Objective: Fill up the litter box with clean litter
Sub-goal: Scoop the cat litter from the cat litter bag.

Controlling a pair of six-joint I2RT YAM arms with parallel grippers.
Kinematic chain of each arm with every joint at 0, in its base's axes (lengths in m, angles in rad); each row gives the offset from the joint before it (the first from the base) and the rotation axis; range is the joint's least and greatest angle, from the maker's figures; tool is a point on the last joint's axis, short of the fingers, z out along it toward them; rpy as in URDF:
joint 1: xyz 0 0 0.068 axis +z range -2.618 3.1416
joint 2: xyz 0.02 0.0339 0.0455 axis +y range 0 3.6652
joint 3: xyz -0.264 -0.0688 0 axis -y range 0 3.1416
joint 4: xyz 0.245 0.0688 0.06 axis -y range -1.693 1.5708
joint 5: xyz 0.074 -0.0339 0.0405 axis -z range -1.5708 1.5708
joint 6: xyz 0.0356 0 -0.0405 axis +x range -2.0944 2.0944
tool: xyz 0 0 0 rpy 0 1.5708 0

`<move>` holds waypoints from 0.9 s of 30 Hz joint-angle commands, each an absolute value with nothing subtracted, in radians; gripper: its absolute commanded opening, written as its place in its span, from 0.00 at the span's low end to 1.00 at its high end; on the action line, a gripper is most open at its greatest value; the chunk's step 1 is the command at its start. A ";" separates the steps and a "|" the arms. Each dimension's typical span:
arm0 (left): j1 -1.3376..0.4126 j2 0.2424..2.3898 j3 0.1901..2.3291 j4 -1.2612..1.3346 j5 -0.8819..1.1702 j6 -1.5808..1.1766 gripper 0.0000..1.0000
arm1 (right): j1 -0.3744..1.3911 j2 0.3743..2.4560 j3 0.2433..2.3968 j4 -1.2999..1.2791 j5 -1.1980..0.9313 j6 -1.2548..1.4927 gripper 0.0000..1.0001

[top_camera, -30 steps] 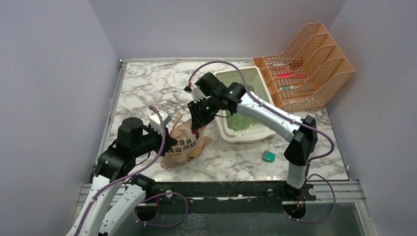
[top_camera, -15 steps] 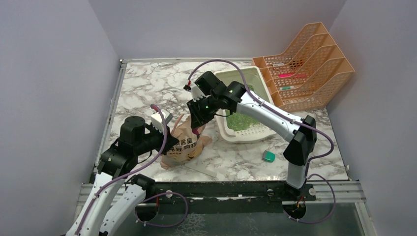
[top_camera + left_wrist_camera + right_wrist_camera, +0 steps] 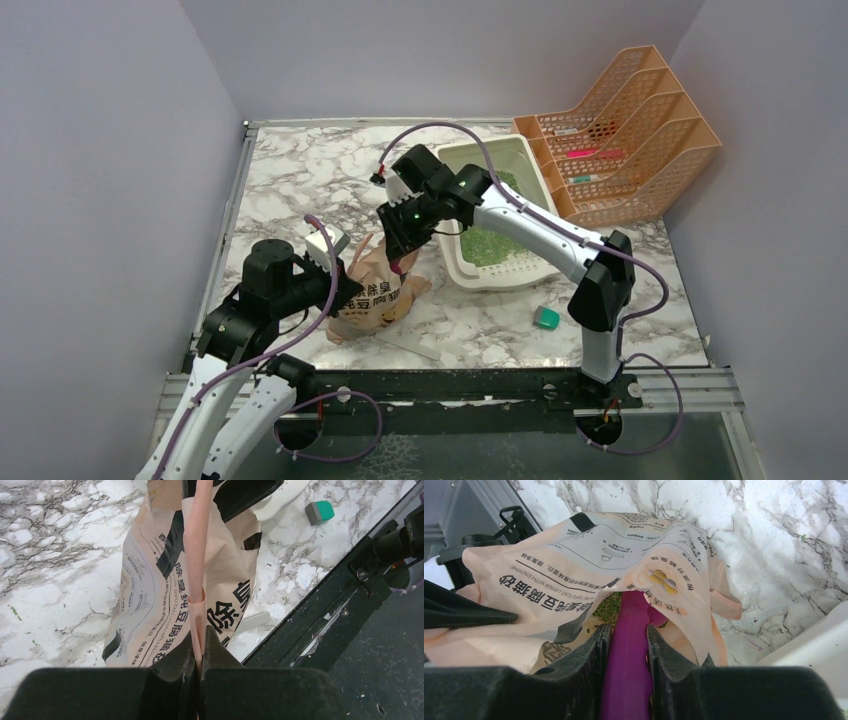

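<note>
Two grips at work, both closed on something. Left gripper [image 3: 200,639] clenched flat on a folded edge of the tan paper litter bag [image 3: 165,580], holding the mouth up. Right gripper [image 3: 626,642] grasping the handle of the magenta scoop [image 3: 629,680], scoop head down inside the bag mouth. Litter box [image 3: 470,145] at about 1 o'clock on the marble table [image 3: 300,170], with clean litter [image 3: 490,245] as a thin green layer in it.

For a good scoop: push the head deeper, under the granules, not only against the paper wall. Turn the wrist to level the bowl before lifting, to avoid a spill on the marble. Lift straight out through the opening without dragging the paper lip, probably light and easy to pull out of the left pinch. Then carry toward 2 o'clock and tip low over the box.

From above only: the box and its filling, partly hidden by the right arm, paler at the far end; orange mesh file rack [image 3: 640,150] just beside it at 3 o'clock; small teal block [image 3: 546,318] near its 5 o'clock corner. Scoop head not visible there. From the right wrist only: some green granules in the dark of the bag mouth, at 11 o'clock of the handle; amount impossible to tell. From the left wrist only: the tight pinch on the paper fold.
</note>
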State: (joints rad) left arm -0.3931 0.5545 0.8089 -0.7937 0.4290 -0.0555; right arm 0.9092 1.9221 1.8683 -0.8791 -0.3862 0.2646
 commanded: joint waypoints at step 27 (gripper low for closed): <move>-0.393 0.559 0.788 -0.822 0.450 -0.052 0.00 | 0.859 1.834 1.692 -0.548 -0.743 0.465 0.01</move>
